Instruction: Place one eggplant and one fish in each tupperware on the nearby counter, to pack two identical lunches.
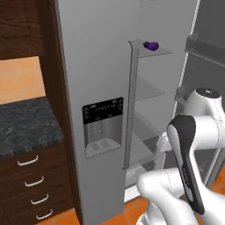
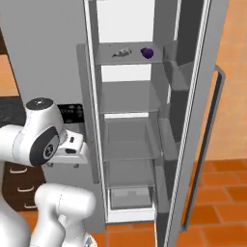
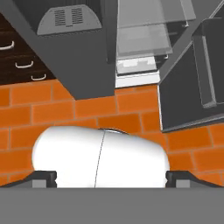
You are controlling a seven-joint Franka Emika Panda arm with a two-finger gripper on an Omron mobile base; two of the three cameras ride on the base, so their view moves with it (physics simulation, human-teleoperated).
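resting on the top fridge shelf (image 2: pixel 126 60), glossy violet eggplant (image 2: pixel 147 52) beside silvery fish (image 2: pixel 120 51); end effector (image 3: pixel 110 177) released

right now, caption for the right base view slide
Open fridge with eggplant and fish together on the top shelf.

The fish (image 2: pixel 120 51) on the fridge's top shelf, at nine o'clock from the eggplant (image 2: pixel 146 52), was too small to make out clearly; the counter (image 1: pixel 26 125) was cut off by the left edge
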